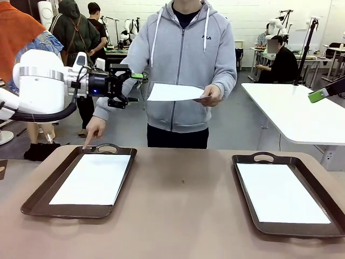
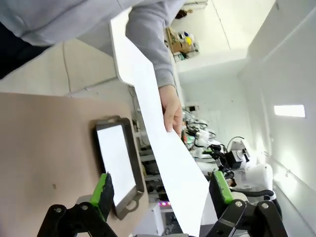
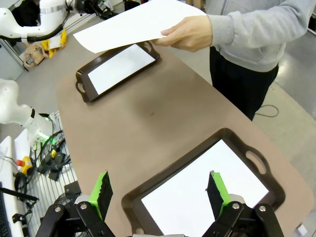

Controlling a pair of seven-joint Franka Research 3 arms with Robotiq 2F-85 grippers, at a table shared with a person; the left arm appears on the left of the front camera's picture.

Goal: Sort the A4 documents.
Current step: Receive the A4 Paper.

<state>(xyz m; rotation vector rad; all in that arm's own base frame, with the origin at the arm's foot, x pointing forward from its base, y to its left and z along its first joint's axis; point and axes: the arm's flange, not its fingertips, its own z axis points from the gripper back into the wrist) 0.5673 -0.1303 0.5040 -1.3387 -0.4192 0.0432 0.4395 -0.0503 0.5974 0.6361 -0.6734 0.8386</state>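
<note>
Both grippers stand with fingers apart, holding nothing: left gripper [image 1: 131, 86] beside the held sheet [image 1: 173, 92], right gripper [image 3: 159, 193] above the right tray [image 1: 338, 218]. Each tray, also the left tray [image 1: 38, 198], carries a sheet. Farther, the person's hand [image 1: 211, 95] holds paper; the other hand [image 1: 94, 128] points at the left tray.

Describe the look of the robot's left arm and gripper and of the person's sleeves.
The left arm is glossy white with rounded joints, and a black cable loops beneath it. The left gripper is black with a blue light on its body; its fingers carry green pads. The person's sleeves are light grey, with ribbed cuffs.
</note>
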